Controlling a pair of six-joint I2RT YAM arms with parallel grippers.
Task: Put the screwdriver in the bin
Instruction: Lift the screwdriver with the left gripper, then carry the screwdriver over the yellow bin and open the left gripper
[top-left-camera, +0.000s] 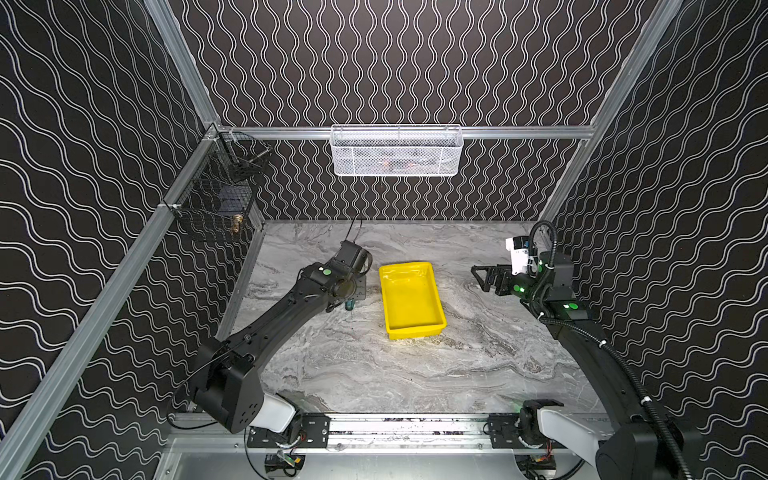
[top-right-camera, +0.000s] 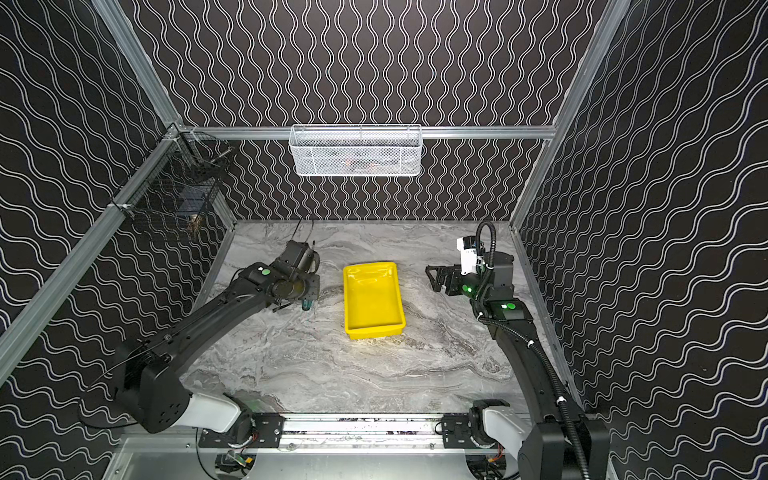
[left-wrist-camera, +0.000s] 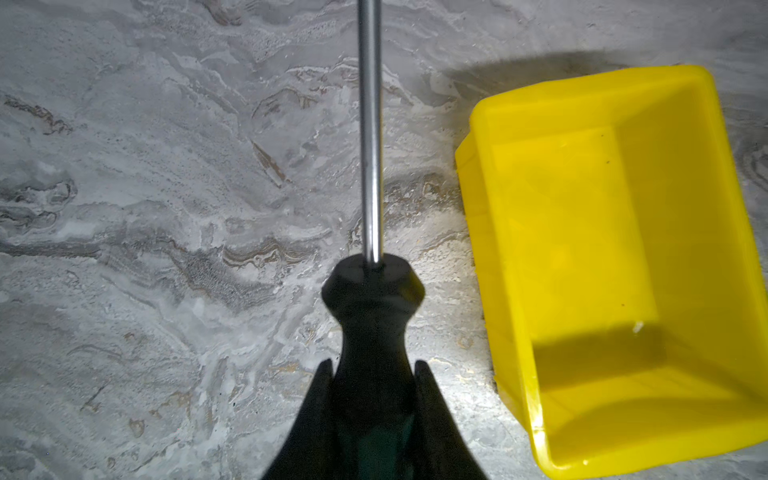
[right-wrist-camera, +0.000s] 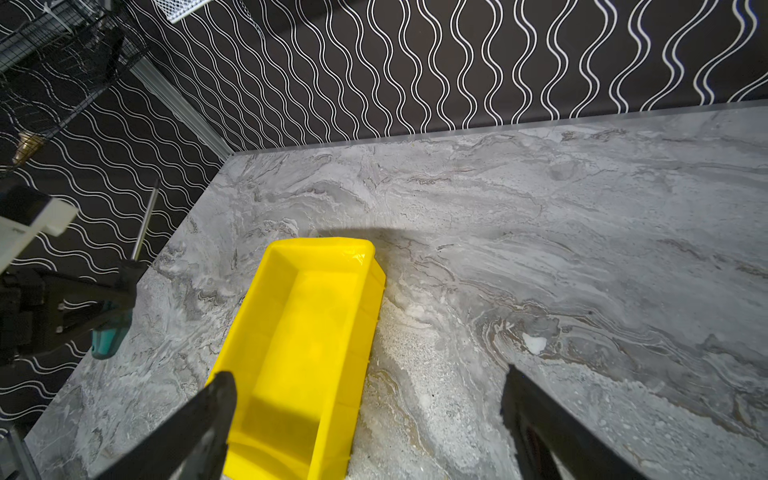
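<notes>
Though the right claw (right-wrist-camera: 368, 374) gapes, the left claw (left-wrist-camera: 372, 365) pinches the teal-black, slim-shafted screwdriver (left-wrist-camera: 372, 299).

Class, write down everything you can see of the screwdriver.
The screwdriver has a thin, shiny metal shaft and a moulded handle, black at the collar and teal-green at the butt, plastic by its look. The left gripper is shut on the handle, gripping it from both sides. It seems held clear of the marble tabletop, beside the yellow bin and not in it.
</notes>
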